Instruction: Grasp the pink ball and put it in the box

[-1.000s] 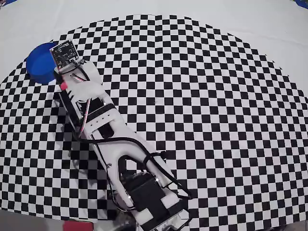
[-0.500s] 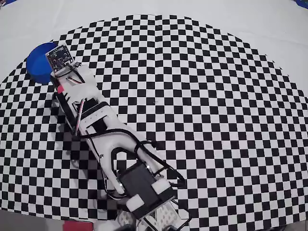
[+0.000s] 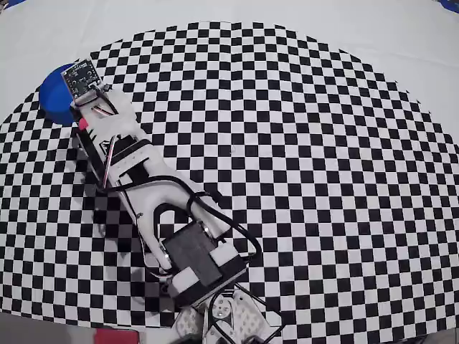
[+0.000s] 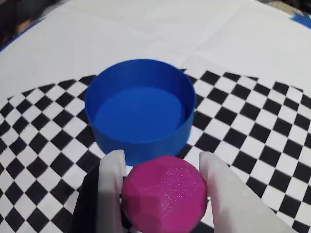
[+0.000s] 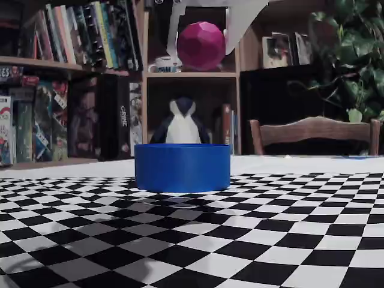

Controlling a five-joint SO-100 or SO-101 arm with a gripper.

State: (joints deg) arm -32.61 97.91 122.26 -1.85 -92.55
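Your end effector (image 4: 163, 194) is pinching the pink ball (image 4: 164, 193) between its two white fingers (image 4: 111, 184), carried high so it clears the wall of the box (image 4: 141, 110). In the wrist view the ball sits at 6 o'clock of the box, just short of its near rim; the fixed view shows the ball (image 5: 200, 45) well above the box (image 5: 182, 167). On the checkered table (image 3: 323, 179) the box (image 3: 51, 93) lies at 10 o'clock. You likely need a little more reach before letting go.
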